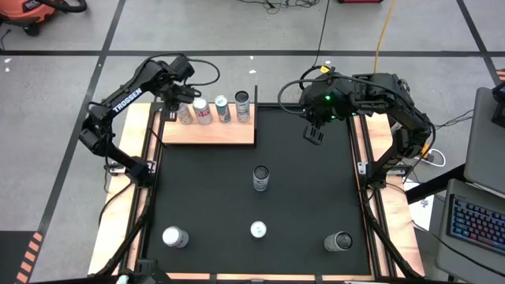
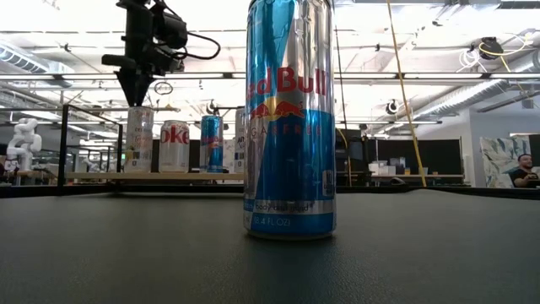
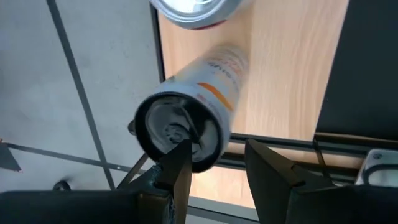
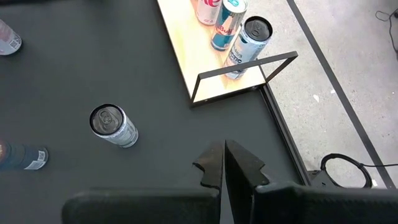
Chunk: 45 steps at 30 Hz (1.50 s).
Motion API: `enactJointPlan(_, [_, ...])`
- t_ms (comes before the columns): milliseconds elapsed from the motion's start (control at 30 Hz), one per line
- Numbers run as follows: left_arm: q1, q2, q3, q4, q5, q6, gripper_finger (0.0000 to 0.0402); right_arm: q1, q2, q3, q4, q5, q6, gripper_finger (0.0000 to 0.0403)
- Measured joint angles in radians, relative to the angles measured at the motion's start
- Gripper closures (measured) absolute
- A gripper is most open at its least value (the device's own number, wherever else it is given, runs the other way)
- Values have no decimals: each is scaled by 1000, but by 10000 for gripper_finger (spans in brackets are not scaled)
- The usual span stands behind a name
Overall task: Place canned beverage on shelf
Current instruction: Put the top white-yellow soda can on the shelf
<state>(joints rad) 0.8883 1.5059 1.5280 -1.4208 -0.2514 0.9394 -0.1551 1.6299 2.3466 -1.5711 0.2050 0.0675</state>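
While the left gripper hovers with jaws parted just above a white can at the shelf's ten-o'clock corner, the can's top sits below them, off to one side; the right gripper waits closed at two o'clock.

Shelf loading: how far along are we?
Done: four cans stand in a row on the shelf. In hand: the left gripper hangs over the leftmost can, fingers apart beside its top, so that one looks just released or about to be. Left: four cans on the black mat, one mid-mat and three along the near edge. The right gripper waits shut above the mat.
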Motion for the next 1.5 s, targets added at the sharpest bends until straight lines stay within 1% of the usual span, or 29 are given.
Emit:
enactJointPlan(133, [-20, -2, 7, -8, -4, -17, 265, 0, 0, 0, 0, 0, -1, 403])
enactJointPlan(267, [-41, -2, 64, -10, -13, -44, 265, 0, 0, 0, 0, 1, -2, 403])
enactJointPlan(367, [-63, -3, 128, -10, -14, -107, 265, 0, 6, 0, 8, 1, -11, 403])
enactJointPlan(500, [-113, -6, 202, -17, 0, -257, 265, 0, 20, 0, 45, 1, -45, 403])
enactJointPlan(600, [-148, -20, 231, -43, 66, -354, 265, 0, 32, 0, 66, 0, -62, 403])
enactJointPlan(700, [-175, -35, 235, -66, 171, -481, 265, 0, 52, 0, 78, 0, -88, 403])
enactJointPlan(767, [-194, -46, 234, -86, 232, -531, 265, 0, 66, 0, 82, 0, -113, 403])
enactJointPlan(833, [-213, -61, 234, -92, 256, -559, 265, 0, 80, 0, 88, 0, -131, 403])
enactJointPlan(967, [-262, -93, 234, -70, 256, -649, 265, 0, 116, 0, 119, -3, -193, 403])
enactJointPlan(1133, [-362, -131, 234, 20, 250, -880, 265, -5, 173, 0, 241, 1, -219, 403])
enactJointPlan(1267, [-472, -154, 234, 43, 246, -927, 265, -5, 217, 0, 309, 1, -280, 403])
enactJointPlan(1333, [-523, -163, 234, 40, 228, -968, 265, -5, 238, 0, 354, 1, -308, 403])
enactJointPlan(1500, [-635, -187, 234, 25, 200, -1072, 265, -7, 284, 0, 521, 2, -302, 403])
